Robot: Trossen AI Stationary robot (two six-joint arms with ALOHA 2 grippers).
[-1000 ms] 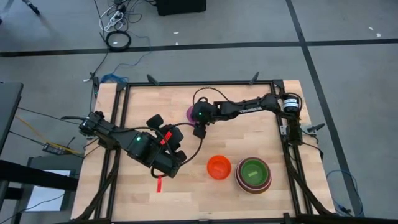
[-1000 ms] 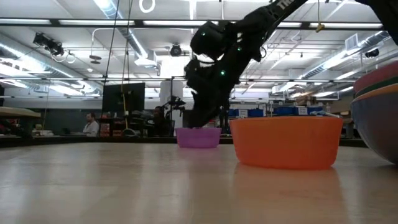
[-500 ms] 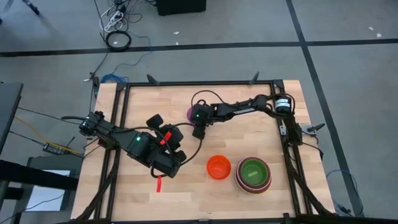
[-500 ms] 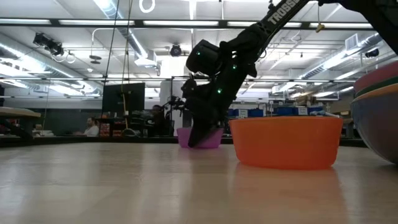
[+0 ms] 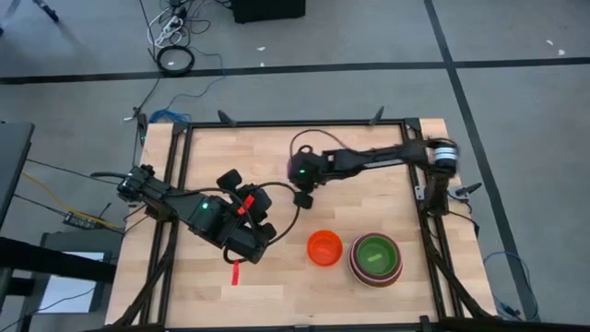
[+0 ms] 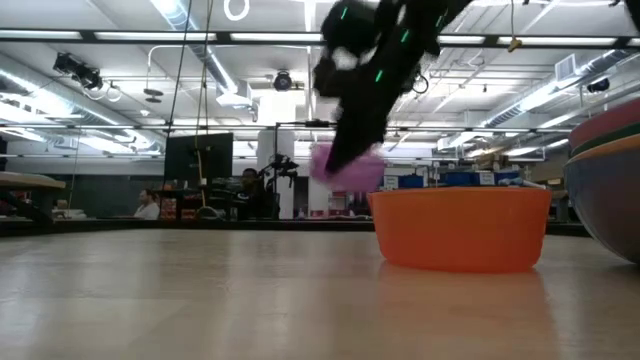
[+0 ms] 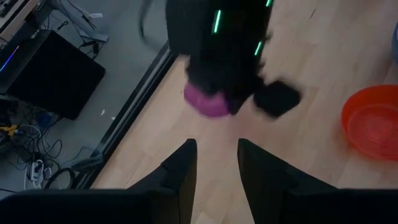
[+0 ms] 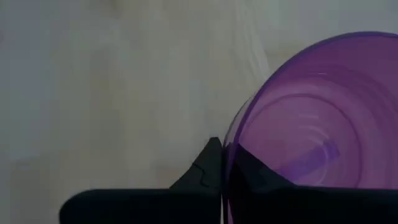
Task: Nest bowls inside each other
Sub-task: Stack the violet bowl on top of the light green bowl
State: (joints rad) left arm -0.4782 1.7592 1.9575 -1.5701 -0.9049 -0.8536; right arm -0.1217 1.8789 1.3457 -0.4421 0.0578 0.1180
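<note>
Jaws of right gripper (image 8: 222, 163) pinch purple bowl (image 8: 298, 124) rim, lifted off table (image 5: 369, 198); orange bowl (image 5: 324, 247) un-nested beside green-topped stack (image 5: 375, 258); left gripper (image 7: 214, 163) jaws spread, idle.

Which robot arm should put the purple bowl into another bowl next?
Probably the right arm: its tool is shut on the purple bowl, lifted off the table. The left tool holds nothing.

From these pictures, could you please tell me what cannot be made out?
- Purple bowl: hidden under the right arm in the high view; blurred in the low view.
- Bowl stack: only the green one inside and a dark red rim show from above; the low view's right edge cuts it off.
- Left gripper: it is out of frame in the low view.
- Right gripper: mostly below the wrist view's edge.
</note>
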